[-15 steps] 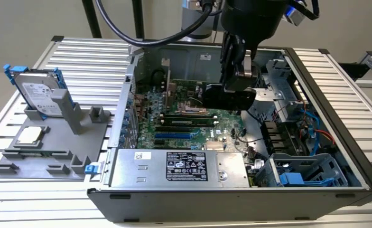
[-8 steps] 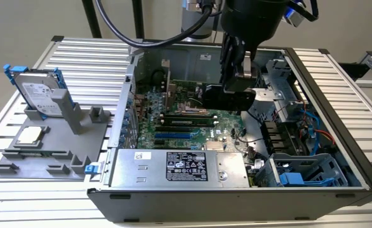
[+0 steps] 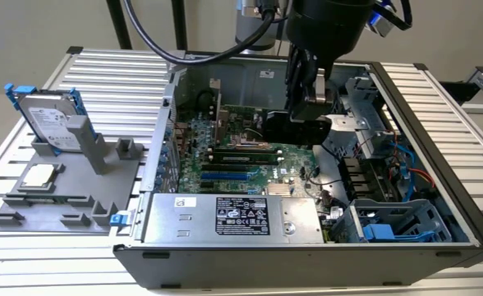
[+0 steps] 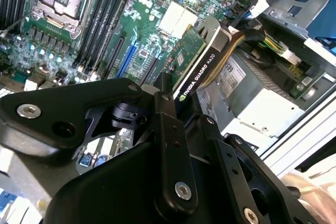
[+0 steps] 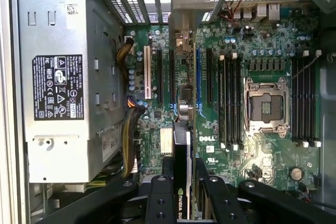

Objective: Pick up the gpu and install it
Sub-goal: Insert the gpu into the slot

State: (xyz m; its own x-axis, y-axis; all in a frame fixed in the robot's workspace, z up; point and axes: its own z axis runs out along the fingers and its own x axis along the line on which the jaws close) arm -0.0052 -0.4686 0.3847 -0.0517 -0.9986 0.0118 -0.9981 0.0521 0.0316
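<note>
One card is what I have in hand: the gpu [image 5: 181, 153] sits edge-on between the fingers [image 5: 158, 203] of my claw [image 5: 181, 203], which is clamped narrow on it, hanging over the open computer case [image 3: 438, 166]. In the second wrist view the same card [image 4: 197, 64] reaches out from the claw [image 4: 181, 114] toward the motherboard [image 4: 142, 30], showing its thin black edge with the green board face beside it.

I judge it light but stiff, and fragile in the ways that matter: the board face carries small parts, and the contact edge should not scrape. My hold is across the two flat faces near one end, which seems the sound place, since the shroud side gives a firm flat surface. A grip this far toward one end may let the card swing if it catches on anything.

Below the claw lie the long expansion slots [image 5: 157, 74], running in line with the card. Beside it stands the power supply [image 5: 58, 77], near enough to mind. Well apart, out on the worktop [image 3: 101, 80], the hard drive [image 3: 51, 126] stands in its grey holder [image 3: 69, 185].
</note>
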